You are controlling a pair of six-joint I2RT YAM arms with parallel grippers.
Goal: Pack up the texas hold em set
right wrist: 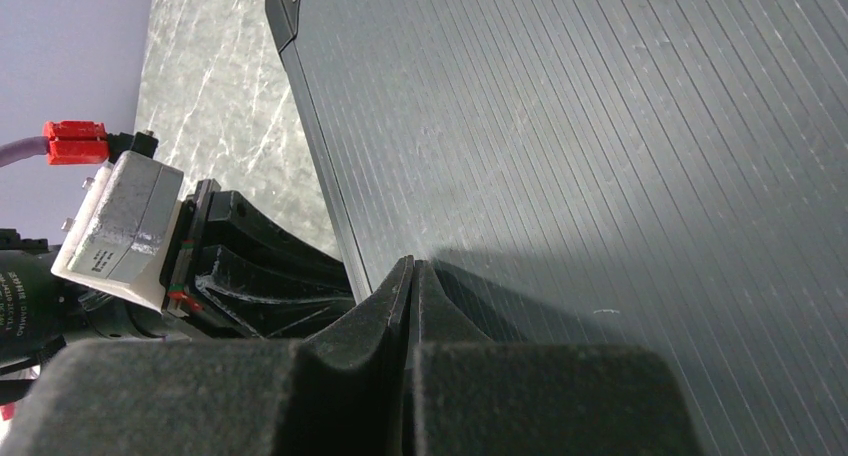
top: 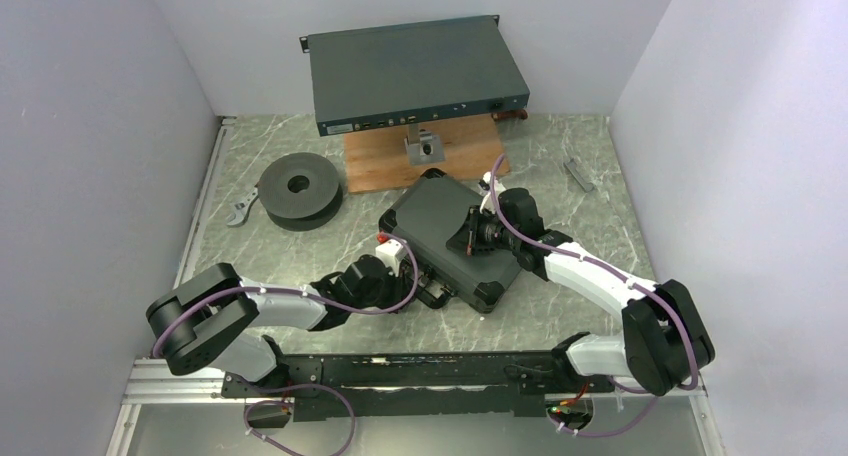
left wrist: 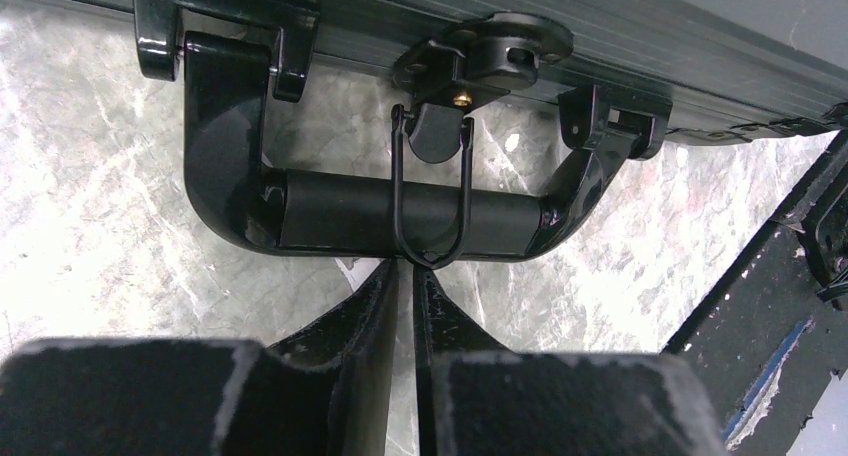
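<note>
The left gripper (left wrist: pixel 408 268) has its fingers drawn almost together, only a thin slit between them. Their tips sit right at the bottom of the wire loop (left wrist: pixel 432 262) that hangs from the latch (left wrist: pixel 478 61) across the handle (left wrist: pixel 330 216); whether the wire is pinched cannot be told. The right gripper (right wrist: pixel 410 264) is closed with nothing between its fingers, its tips resting on the ribbed lid of the black case (top: pixel 432 219) (lid down, lying flat). The case is at the middle of the marble table (top: pixel 575 216), handle toward the left arm. Behind it are a wooden board (top: pixel 385 161), a grey electronics box (top: pixel 415 76) and a dark spool (top: pixel 298 188).
</note>
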